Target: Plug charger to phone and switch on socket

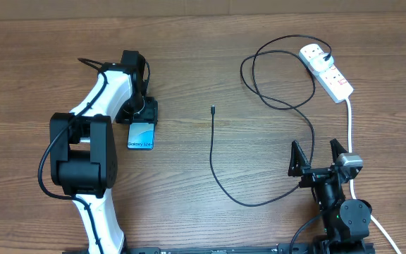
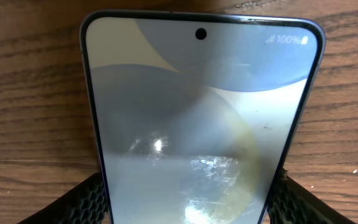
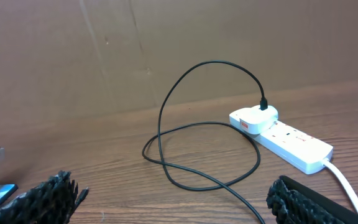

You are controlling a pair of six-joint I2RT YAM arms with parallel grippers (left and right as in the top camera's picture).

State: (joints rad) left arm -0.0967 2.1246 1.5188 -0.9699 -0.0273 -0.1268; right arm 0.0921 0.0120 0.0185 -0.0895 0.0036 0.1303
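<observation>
The phone (image 1: pixel 141 135) lies on the table at the left, its screen lit blue-white. My left gripper (image 1: pixel 145 114) is shut on its middle. In the left wrist view the phone (image 2: pixel 197 112) fills the frame, with both fingers of the gripper (image 2: pixel 188 202) against its side edges. The charger cable (image 1: pixel 220 176) runs from a plug in the socket (image 1: pixel 328 71) in loops across the table. Its connector tip (image 1: pixel 213 109) lies free mid-table. My right gripper (image 1: pixel 318 158) is open and empty at the front right, next to the cable. The socket (image 3: pixel 288 140) and cable (image 3: pixel 197 134) also show in the right wrist view.
A thick white cord (image 1: pixel 349 127) runs from the socket down past my right arm to the front edge. The left arm's white body (image 1: pixel 90 155) covers the table's front left. A brown wall (image 3: pixel 166 50) stands behind the table.
</observation>
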